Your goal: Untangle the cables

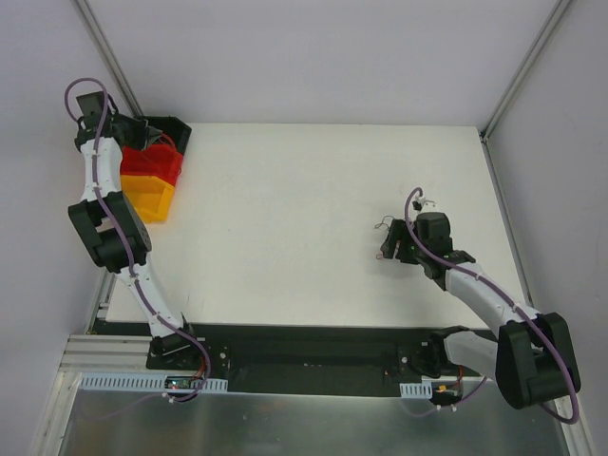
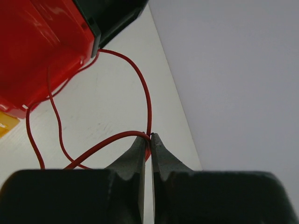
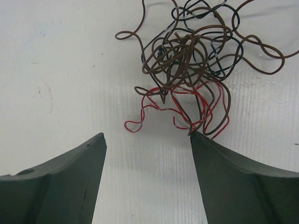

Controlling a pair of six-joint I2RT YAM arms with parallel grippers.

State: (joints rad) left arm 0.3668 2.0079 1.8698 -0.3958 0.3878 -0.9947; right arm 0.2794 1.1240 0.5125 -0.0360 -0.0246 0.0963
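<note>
One red wire [image 2: 149,100] pinched in left fingers [image 2: 133,161], cables [image 3: 186,50] tangled

No text, label, brand, number or sign can be read in any of the three views.

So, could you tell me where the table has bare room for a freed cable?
The table is bare across its wide middle, between the bins at far left and the cable tangle at right. Crowded: the tangle, with the open right gripper at its edge, and the red bin, where the left gripper pinches a red wire.
</note>
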